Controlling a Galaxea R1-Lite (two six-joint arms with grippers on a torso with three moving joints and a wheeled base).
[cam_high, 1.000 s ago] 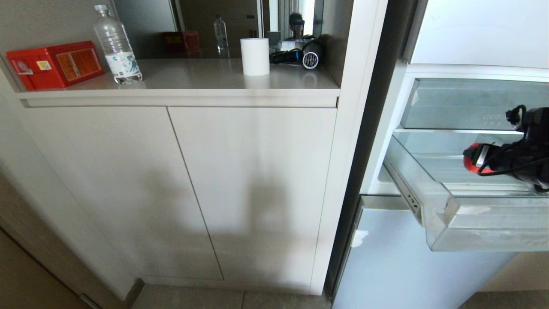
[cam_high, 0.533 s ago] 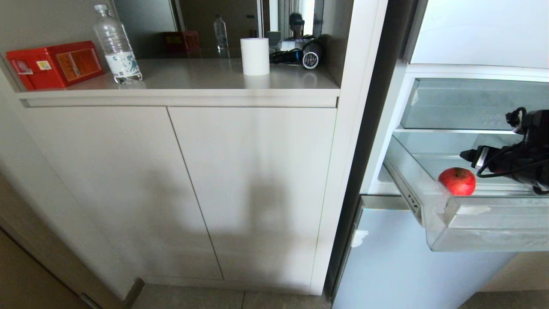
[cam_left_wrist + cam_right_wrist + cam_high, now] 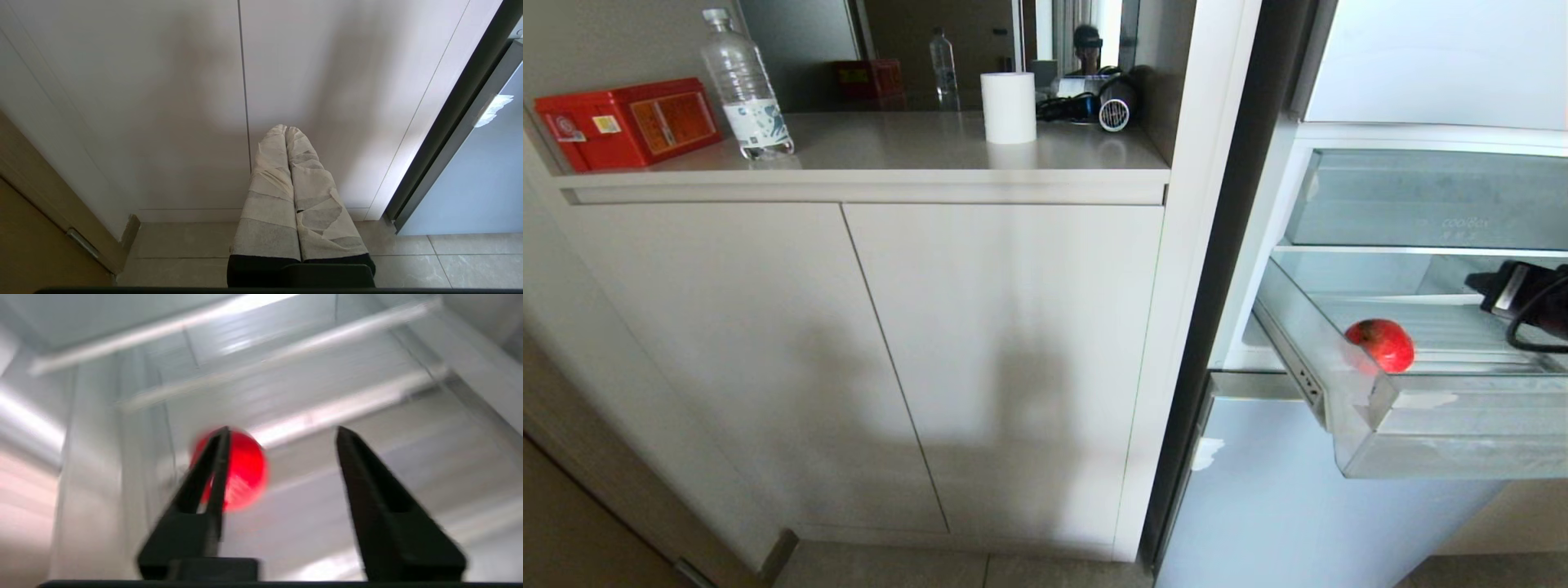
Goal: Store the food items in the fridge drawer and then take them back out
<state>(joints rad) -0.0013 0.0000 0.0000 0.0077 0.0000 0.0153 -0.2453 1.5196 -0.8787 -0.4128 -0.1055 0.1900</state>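
One red food item [image 3: 1380, 345] lies loose on the ribbed floor of the pulled-out fridge drawer [image 3: 1462, 433], near its front left corner. My right gripper [image 3: 1490, 287] hovers over the drawer's right part, up and to the right of the red piece and apart from it. In the right wrist view the gripper [image 3: 282, 433] stands open with nothing between its black fingers [image 3: 363, 490]; the red food item [image 3: 245, 469] shows blurred beyond one finger. My left gripper [image 3: 285, 130], with tape-wrapped fingers, is shut and empty, low in front of the cabinet doors.
A clear bin with faint lettering [image 3: 1421, 200] sits on the shelf above the drawer. Left of the fridge stands a white cabinet [image 3: 1005, 351]; its counter holds a red box [image 3: 629, 122], a water bottle [image 3: 743, 86], a white roll [image 3: 1009, 106] and a hair dryer [image 3: 1107, 104].
The right gripper let go of the red food item, which dropped into the drawer and rolled toward its front left corner. The gripper has since drawn back to the right.
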